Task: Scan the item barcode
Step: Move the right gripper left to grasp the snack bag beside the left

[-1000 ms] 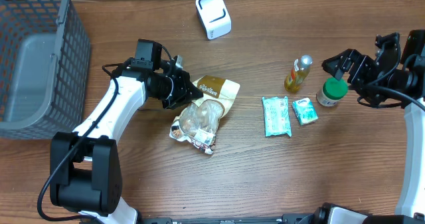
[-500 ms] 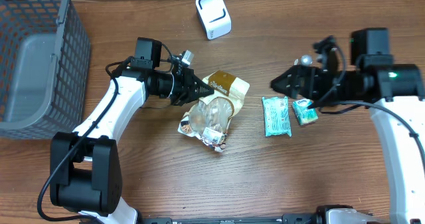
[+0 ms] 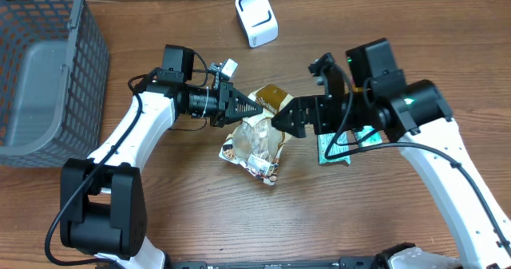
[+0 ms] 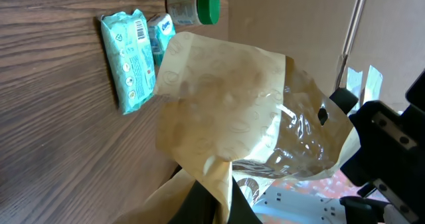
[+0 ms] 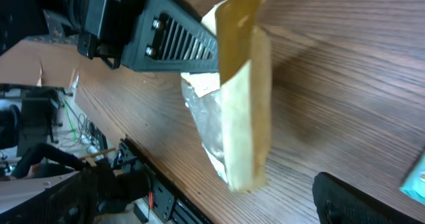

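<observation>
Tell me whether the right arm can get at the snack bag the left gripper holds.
Probably yes: the right gripper is open and close beside the snack bag, whose near edge is free; the left gripper pinches only the far side.

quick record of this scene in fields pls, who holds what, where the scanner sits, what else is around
held item: snack bag, pinched at its side
left claw: shut on snack bag
right claw: open, close to the bag's top corner, contact unclear
scanner: white, on the far side of the table, apart from the bag
basket: grey mesh, on the left arm's side
other items: teal pack, small teal pack, green-capped bottle
barcode seen: on teal pack and snack bag
</observation>
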Tool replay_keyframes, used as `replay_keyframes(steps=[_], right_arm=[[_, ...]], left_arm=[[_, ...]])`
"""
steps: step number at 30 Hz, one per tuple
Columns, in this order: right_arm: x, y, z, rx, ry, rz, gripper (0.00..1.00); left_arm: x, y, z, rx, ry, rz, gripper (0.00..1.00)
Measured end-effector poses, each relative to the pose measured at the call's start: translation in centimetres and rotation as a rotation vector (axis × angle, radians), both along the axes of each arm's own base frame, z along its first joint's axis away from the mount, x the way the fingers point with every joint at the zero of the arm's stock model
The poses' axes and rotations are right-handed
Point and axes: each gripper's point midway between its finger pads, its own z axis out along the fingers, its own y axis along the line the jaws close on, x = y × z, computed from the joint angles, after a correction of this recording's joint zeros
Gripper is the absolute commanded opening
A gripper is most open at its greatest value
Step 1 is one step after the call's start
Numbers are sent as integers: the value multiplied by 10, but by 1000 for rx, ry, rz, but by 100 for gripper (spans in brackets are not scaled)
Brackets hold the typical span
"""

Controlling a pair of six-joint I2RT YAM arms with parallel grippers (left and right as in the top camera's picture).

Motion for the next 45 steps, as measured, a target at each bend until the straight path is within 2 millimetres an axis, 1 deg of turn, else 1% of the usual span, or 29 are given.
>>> replay_keyframes(steps=[4,7,12,16,19,27,31,45], right_arm=[[3,5,-2,-1,-8,2,100],[9,7,0,8,-32,-4,100],[8,8,0,8,-32,0,100],[4,14,-1,8,-29,20,100],[1,19,-7,-1,-8,37,100],[5,28,-38,-39,79,56,100],[6,30,-46,-49,102,60,100],[11,33,-48,-36,132,15,100]], left_arm=[[1,1,0,-1,-2,3,4],[1,2,1,-3,-1,5,4],[1,3,1,-4,-1,6,4],[2,4,2,-10,0,10,4],[3,6,2,-13,0,14,4],[3,6,3,-20,2,12,4],[3,7,4,-23,3,12,4],[5,11,6,-35,4,21,4]])
